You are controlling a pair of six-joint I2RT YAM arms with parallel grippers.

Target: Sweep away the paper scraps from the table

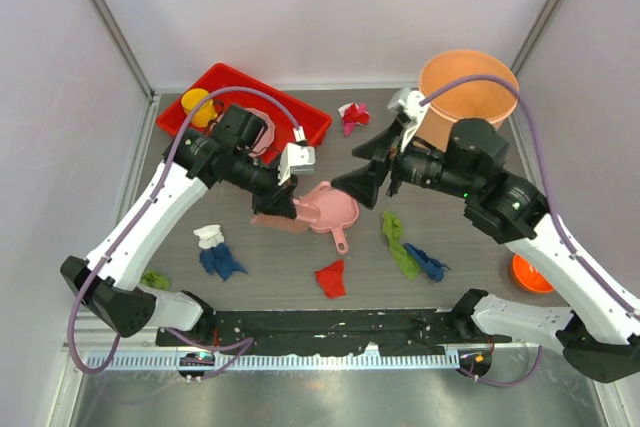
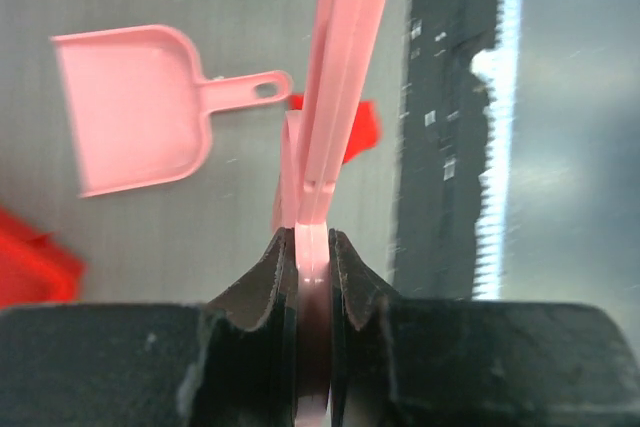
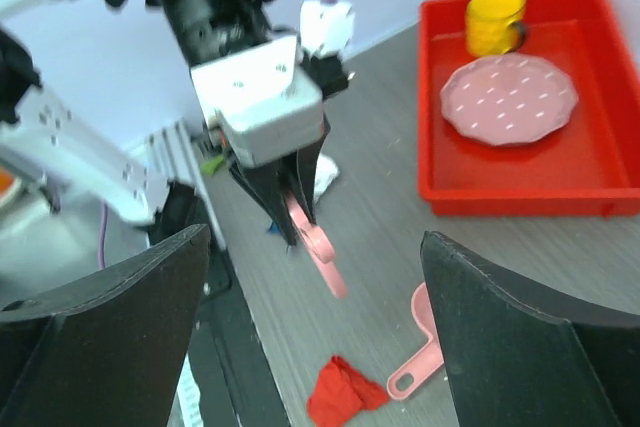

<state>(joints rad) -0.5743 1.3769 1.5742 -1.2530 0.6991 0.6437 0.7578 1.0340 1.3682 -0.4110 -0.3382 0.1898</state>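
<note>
My left gripper (image 1: 283, 205) is shut on the handle of a pink brush (image 2: 335, 77), held well above the table (image 1: 280, 267); it shows in the right wrist view too (image 3: 318, 243). The pink dustpan (image 1: 331, 211) lies flat beside it (image 2: 135, 107). My right gripper (image 1: 362, 167) is open and empty, just right of the dustpan, its fingers (image 3: 110, 327) spread wide. Paper scraps lie scattered: red (image 1: 331, 278), green (image 1: 400, 242), blue (image 1: 428, 263), white (image 1: 209, 236), blue (image 1: 220, 261), green (image 1: 155, 279) and magenta-white (image 1: 352, 117).
A red tray (image 1: 300, 119) at the back left holds a yellow cup (image 1: 197, 107) and a pink plate (image 3: 510, 97). An orange bucket (image 1: 468, 82) stands at the back right. A small orange object (image 1: 530, 273) sits at the right edge.
</note>
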